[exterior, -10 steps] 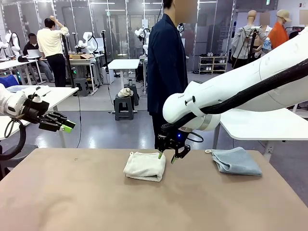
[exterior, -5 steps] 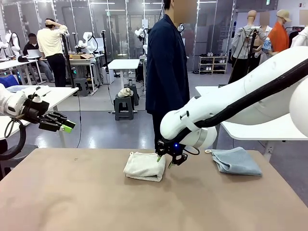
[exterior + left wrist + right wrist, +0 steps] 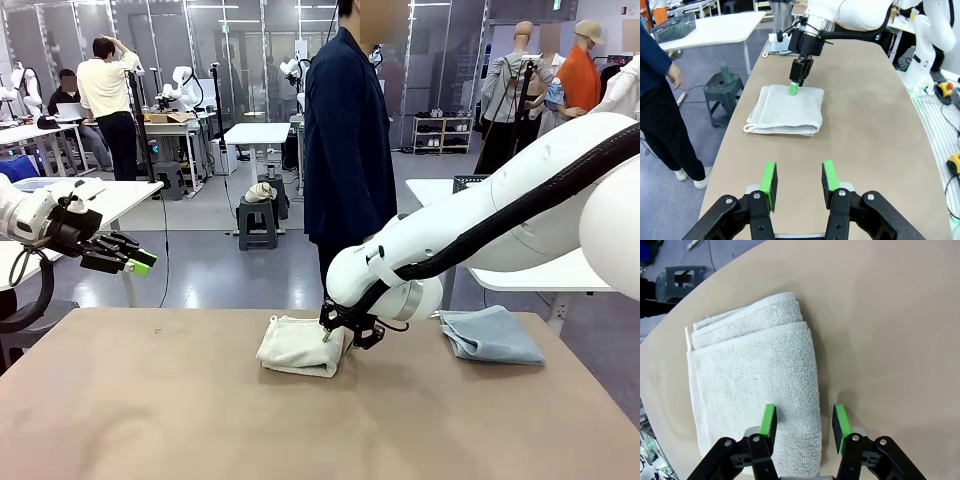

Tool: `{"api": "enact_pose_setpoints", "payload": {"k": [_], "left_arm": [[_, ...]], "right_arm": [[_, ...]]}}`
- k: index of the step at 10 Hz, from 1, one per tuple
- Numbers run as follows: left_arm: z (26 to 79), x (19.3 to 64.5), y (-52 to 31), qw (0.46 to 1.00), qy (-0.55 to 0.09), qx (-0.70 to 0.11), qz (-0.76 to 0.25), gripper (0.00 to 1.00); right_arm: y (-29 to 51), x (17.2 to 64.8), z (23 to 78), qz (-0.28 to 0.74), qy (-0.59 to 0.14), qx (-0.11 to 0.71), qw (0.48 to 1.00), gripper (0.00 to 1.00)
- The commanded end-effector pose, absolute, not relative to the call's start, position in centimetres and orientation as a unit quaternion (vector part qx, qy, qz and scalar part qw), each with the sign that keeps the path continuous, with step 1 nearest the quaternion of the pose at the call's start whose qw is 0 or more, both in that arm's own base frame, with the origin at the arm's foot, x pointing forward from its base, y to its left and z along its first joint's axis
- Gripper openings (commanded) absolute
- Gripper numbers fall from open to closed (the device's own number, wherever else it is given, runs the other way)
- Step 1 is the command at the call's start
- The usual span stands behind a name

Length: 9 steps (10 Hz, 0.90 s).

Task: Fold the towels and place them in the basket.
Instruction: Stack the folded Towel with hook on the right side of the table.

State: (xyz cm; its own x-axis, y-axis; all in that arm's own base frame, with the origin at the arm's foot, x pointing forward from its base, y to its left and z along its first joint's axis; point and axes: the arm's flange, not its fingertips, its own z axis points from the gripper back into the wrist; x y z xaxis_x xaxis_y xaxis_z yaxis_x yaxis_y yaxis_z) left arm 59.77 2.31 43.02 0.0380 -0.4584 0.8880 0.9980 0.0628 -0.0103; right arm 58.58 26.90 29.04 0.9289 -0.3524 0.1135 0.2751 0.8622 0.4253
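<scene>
We see the cream towel (image 3: 300, 346) folded mid-counter, its long axis running near to far, with our right gripper (image 3: 340, 338) low over its right edge, jaws apart astride that edge, while our left gripper (image 3: 135, 262), also apart, hangs far left.

Bench (image 3: 150, 400), tan, matte. Person in dark jacket (image 3: 345, 140) at far side. Grey stool (image 3: 725, 92) on floor beyond the left fingers.
</scene>
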Motion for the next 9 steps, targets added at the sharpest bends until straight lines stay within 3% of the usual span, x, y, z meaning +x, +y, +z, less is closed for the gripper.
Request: {"api": "enact_pose_setpoints", "payload": {"k": [1,7,9], "left_arm": [[43.16,59.66,2.20,0.623,-0.373,-0.358,-0.587,0.48],[43.16,59.66,2.20,0.623,-0.373,-0.358,-0.587,0.48],[43.16,59.66,2.20,0.623,-0.373,-0.358,-0.587,0.48]], "right_arm": [[26.83,59.20,28.42,-0.122,-0.093,0.221,0.963,0.58],[26.08,59.81,28.76,-0.061,-0.092,0.236,0.965,0.00],[26.01,59.86,29.13,-0.042,-0.085,0.220,0.971,0.00]]}}
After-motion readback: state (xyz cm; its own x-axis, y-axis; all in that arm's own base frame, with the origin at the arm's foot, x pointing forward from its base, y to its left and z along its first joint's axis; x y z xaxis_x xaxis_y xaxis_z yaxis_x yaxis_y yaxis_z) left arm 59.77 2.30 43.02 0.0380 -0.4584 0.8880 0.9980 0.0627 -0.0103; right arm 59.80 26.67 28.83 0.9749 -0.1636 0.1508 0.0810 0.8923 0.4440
